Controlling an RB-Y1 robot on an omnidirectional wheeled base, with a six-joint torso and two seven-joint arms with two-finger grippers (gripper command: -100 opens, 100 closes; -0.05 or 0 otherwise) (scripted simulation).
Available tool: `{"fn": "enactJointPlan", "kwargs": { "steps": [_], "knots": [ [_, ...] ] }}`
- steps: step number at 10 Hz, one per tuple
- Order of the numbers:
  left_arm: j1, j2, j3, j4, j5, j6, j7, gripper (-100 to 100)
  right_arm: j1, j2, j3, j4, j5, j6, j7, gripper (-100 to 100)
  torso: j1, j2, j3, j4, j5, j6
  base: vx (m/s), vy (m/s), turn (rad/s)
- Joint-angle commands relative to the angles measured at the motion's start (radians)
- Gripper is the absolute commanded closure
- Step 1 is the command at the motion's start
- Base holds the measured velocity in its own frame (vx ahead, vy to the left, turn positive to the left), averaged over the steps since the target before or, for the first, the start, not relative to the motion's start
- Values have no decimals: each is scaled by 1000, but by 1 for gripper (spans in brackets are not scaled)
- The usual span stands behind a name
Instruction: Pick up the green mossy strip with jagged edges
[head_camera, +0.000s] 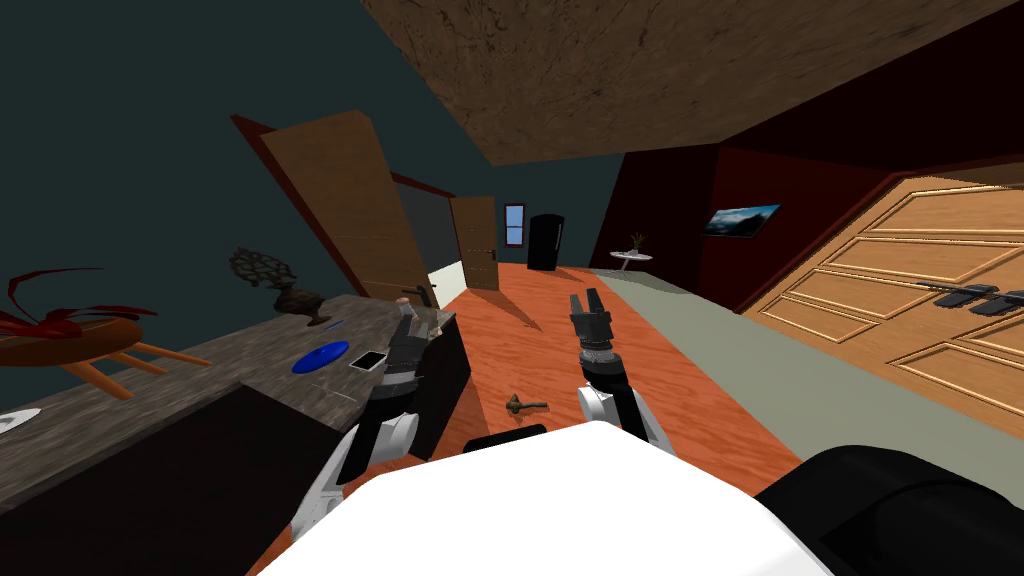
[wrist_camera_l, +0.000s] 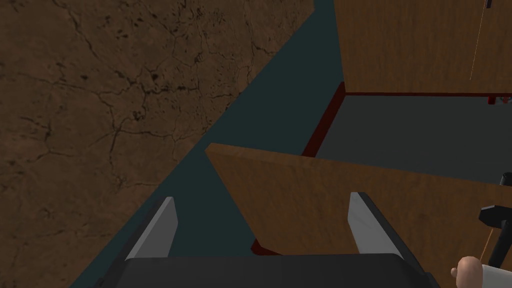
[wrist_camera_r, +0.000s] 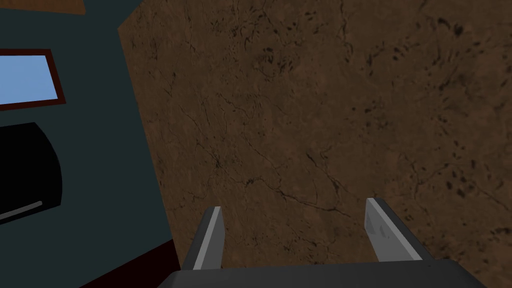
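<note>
Both left pincer (head_camera: 407, 314) and right pincer (head_camera: 586, 300) gape.

Blue plate (head_camera: 321, 357), white phone (head_camera: 368, 361); hammer (head_camera: 524, 405) on floor (head_camera: 640, 340)

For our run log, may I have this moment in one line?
left hand: open | right hand: open | strip: not yet held

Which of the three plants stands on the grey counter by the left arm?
The dark-leaved plant in the dark vase. The red-leaved plant sits on a round wooden table, and the small plant on a far white table.
</note>
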Motion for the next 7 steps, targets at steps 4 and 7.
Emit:
{"fn": "enactJointPlan", "kwargs": {
  "steps": [4,7],
  "knots": [
    [-36,6,-7,142,11,-29,-1,-100,0,0,0,0,0,0,0,0,1,-1,0,0,0,0,-4,-55,18],
    [-46,8,-4,222,15,-45,-2,-100,0,0,0,0,0,0,0,0,0,-2,-1,0,0,0,19,-56,21]
  ]
}}
